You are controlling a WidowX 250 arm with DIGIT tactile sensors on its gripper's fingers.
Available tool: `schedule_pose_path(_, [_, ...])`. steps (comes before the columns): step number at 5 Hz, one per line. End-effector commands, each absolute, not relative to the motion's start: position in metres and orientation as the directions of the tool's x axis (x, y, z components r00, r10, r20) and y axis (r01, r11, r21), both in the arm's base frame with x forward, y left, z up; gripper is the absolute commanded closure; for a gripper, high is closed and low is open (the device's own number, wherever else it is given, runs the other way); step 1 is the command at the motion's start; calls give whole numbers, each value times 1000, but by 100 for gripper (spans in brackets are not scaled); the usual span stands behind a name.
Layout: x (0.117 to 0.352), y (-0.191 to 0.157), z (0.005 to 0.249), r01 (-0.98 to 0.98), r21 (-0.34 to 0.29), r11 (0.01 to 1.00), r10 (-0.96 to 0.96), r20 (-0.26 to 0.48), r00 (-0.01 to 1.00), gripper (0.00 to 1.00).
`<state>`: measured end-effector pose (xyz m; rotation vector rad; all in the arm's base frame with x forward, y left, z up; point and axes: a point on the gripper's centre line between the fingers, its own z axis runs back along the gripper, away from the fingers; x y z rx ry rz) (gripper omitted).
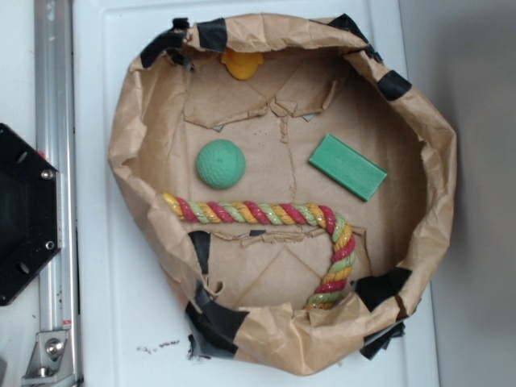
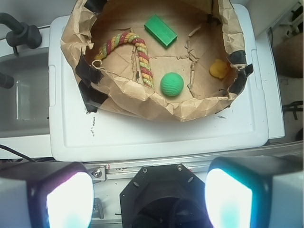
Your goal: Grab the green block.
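Observation:
The green block (image 1: 347, 166) is a flat rectangular slab lying on the right side of the brown paper basket's floor; in the wrist view it (image 2: 160, 30) lies at the far side. The round dimpled green ball (image 1: 220, 164) sits left of it and shows in the wrist view (image 2: 171, 84) too. My gripper (image 2: 149, 199) is out of the exterior view. In the wrist view it hangs high above the robot's black base (image 2: 159, 199), well short of the basket, with its two glowing pads (image 2: 69, 202) wide apart and nothing between them.
The crumpled paper basket (image 1: 129, 153) with black tape has raised walls all round and stands on a white lid (image 1: 105, 314). Inside lie a multicoloured rope (image 1: 266, 214) and a yellow toy (image 1: 242, 63). A metal rail (image 1: 52, 121) and the black base (image 1: 24, 214) stand left.

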<state>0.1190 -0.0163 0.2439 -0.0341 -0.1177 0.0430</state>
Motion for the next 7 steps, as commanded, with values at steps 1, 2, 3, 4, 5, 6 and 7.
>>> schedule_pose_path(1, [119, -16, 244, -41, -37, 998, 45, 117, 992, 0])
schedule_pose_path(2, [163, 7, 200, 9, 94, 996, -24, 159, 987, 0])
schedule_pose_path(3, [202, 15, 171, 185, 184, 965, -237, 316, 919, 0])
schedule_pose_path(4, [241, 21, 140, 255, 150, 955, -293, 346, 891, 0])
schedule_pose_path(5, [279, 27, 105, 295, 108, 949, -314, 314, 896, 0])
schedule_pose_path(6, [312, 27, 77, 352, 121, 928, -372, 267, 889, 0])
schedule_pose_path(7, [327, 24, 57, 427, 117, 896, -443, 278, 852, 0])
